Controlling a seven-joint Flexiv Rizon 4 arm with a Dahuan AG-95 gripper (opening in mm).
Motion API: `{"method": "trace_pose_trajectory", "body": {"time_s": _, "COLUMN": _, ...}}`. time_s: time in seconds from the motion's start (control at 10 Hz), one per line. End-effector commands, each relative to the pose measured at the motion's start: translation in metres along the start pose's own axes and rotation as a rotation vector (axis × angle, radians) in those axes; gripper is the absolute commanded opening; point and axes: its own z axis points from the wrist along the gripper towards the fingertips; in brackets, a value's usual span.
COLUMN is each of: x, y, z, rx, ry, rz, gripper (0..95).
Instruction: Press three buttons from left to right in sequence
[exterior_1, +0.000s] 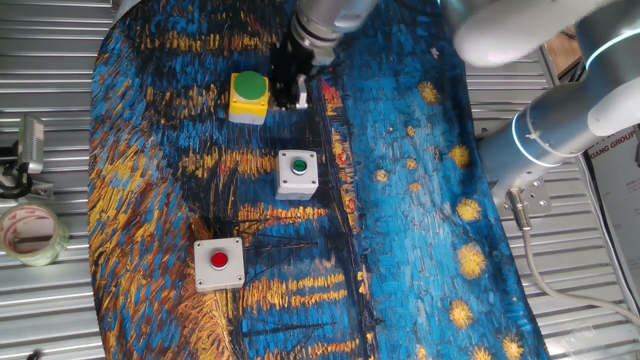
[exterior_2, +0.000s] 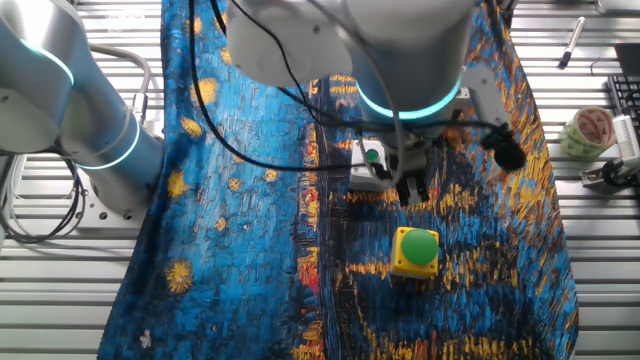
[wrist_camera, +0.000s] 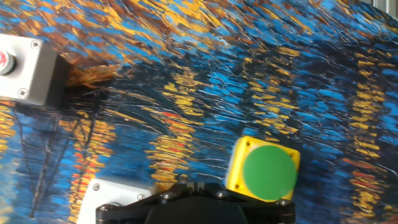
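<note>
We are looking at a counter (exterior_1: 560, 330) of ribbed metal draped with a painted blue-and-gold cloth (exterior_1: 420, 200), and on it the three button boxes are sitting in a bent row. The yellow box with the big green dome (exterior_1: 248, 96) is lying at one end, the grey-white box with the small green button (exterior_1: 297, 172) in the middle, and the grey-white box with the red button (exterior_1: 219, 263) at the other end, each well apart from the next.

Our gripper (exterior_1: 291, 88) is hanging just beside the yellow box, on the side away from the cloth's edge, not over the dome. In the other fixed view it is standing between the yellow box and the middle box. The hand view is showing only the black gripper body at the bottom edge, but the fingers are together (no fingertip gap is visible anywhere).

As for progress, we are judging that the sequence is either just starting or at its first button: the arm is beside the yellow box, and nothing in these pictures is showing whether any button has been pushed. The red button seems clearly still ahead, being farthest from the arm. A roll of tape (exterior_1: 30, 232) is lying off the cloth, taking no part.
</note>
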Motion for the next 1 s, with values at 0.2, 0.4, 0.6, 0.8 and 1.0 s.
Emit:
{"method": "trace_pose_trajectory", "body": {"time_s": 0.2, "x": 0.002, "y": -0.006, "z": 0.001, "rx": 0.004, "ry": -0.009, "rz": 0.001, "gripper": 0.0}}
{"method": "trace_pose_trajectory", "body": {"time_s": 0.4, "x": 0.002, "y": -0.006, "z": 0.003, "rx": 0.006, "ry": -0.012, "rz": 0.014, "gripper": 0.0}}
{"method": "trace_pose_trajectory", "body": {"time_s": 0.6, "x": 0.002, "y": -0.006, "z": 0.005, "rx": 0.022, "ry": -0.016, "rz": 0.017, "gripper": 0.0}}
{"method": "trace_pose_trajectory", "body": {"time_s": 0.8, "x": 0.009, "y": -0.004, "z": 0.002, "rx": 0.032, "ry": -0.015, "rz": 0.013, "gripper": 0.0}}
{"method": "trace_pose_trajectory", "body": {"time_s": 1.0, "x": 0.012, "y": -0.003, "z": 0.001, "rx": 0.048, "ry": 0.0, "rz": -0.003, "gripper": 0.0}}
